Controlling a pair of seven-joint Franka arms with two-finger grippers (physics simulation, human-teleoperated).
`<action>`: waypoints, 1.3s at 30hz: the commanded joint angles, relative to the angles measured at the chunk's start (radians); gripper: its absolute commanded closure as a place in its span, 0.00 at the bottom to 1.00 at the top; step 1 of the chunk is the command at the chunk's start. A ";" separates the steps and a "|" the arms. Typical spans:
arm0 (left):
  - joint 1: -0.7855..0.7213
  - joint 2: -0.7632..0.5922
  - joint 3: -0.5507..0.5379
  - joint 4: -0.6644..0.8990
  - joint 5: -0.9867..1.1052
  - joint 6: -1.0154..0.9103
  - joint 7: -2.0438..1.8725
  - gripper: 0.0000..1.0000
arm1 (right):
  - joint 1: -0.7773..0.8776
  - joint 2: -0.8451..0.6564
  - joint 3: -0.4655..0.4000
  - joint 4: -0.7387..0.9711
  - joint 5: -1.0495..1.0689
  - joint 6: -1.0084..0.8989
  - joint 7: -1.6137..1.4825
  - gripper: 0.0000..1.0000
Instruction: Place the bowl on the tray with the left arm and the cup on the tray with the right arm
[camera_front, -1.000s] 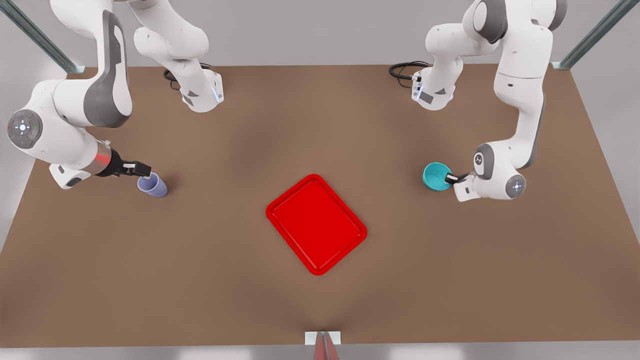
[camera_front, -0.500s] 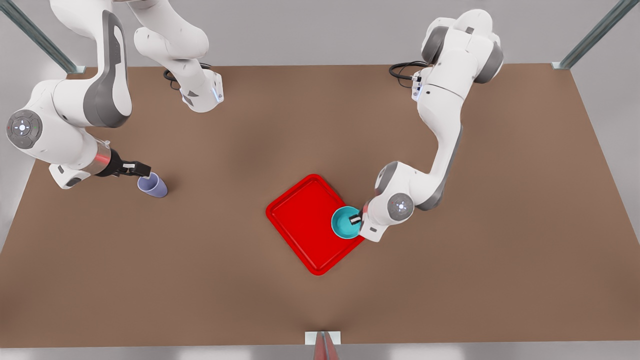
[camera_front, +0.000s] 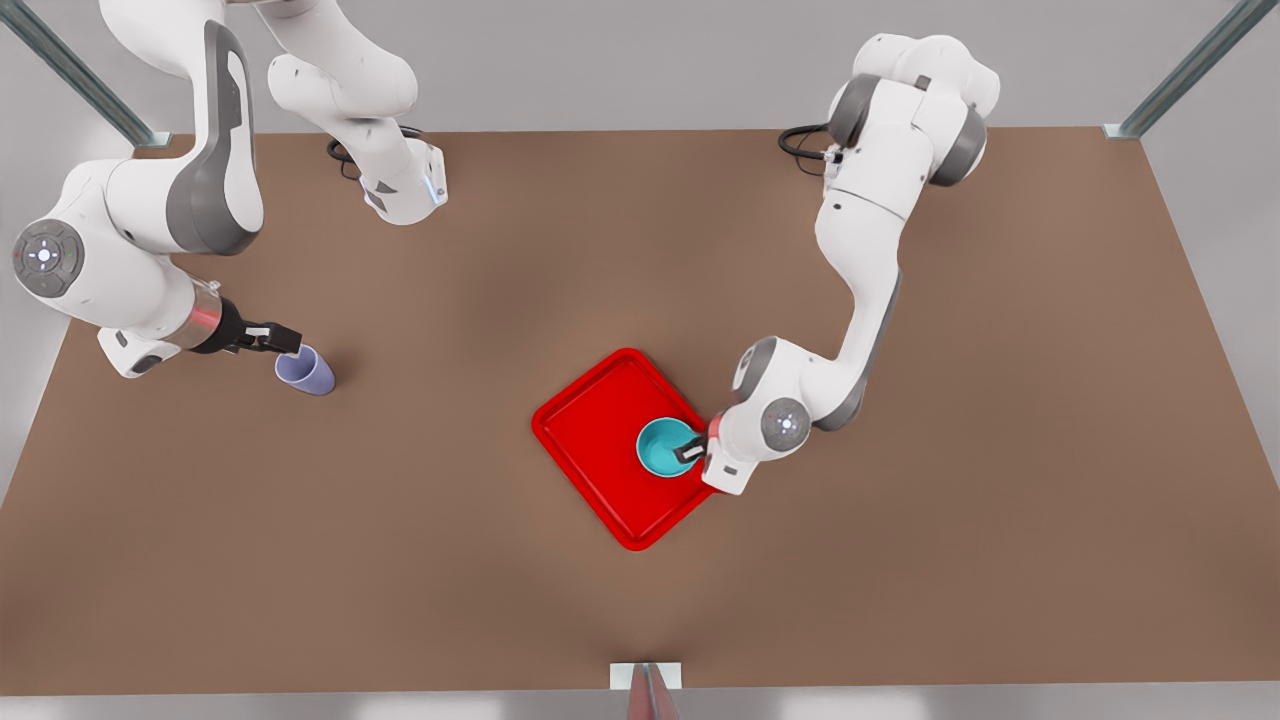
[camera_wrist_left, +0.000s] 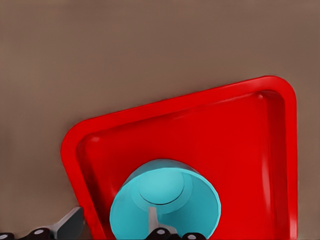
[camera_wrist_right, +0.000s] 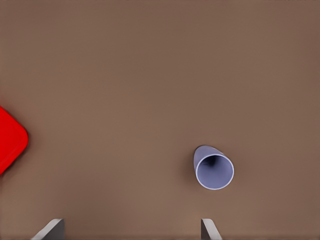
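Note:
The teal bowl (camera_front: 662, 447) is over the red tray (camera_front: 590, 430), toward the tray's corner on the front view's right. My left gripper (camera_front: 690, 452) is partly open astride the bowl's rim. One finger (camera_wrist_left: 154, 219) is inside the bowl (camera_wrist_left: 165, 200) and the other is outside its wall, above the tray (camera_wrist_left: 225, 140). Whether the bowl rests on the tray I cannot tell. The lavender cup (camera_front: 308, 371) stands on the table at the front view's left. My right gripper (camera_front: 280, 340) waits open just beside and above it. From the right wrist the cup (camera_wrist_right: 215, 171) sits beyond one finger (camera_wrist_right: 207, 229).
The brown table (camera_front: 900, 560) stretches wide around the tray. Both arm bases stand at the far edge with black cables (camera_front: 810, 140). A corner of the tray (camera_wrist_right: 10, 140) shows in the right wrist view. A small white bracket (camera_front: 646, 676) sits at the near edge.
The left arm carried the bowl from the table at the front view's right over the tray, then a little further inward. The right arm and cup have not moved.

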 joint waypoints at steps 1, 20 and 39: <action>0.002 -0.007 0.001 0.000 0.097 -0.005 -0.001 0.00 | 0.000 0.000 0.000 0.000 0.000 -0.001 0.000 0.00; 0.241 -0.671 0.057 -0.183 0.366 -0.766 0.794 0.00 | -0.115 0.120 -0.006 -0.178 -0.002 0.232 -0.170 0.00; 0.241 -0.656 0.056 -0.184 0.357 -0.784 0.794 0.00 | -0.356 0.187 -0.002 -0.408 0.049 0.473 -0.549 0.00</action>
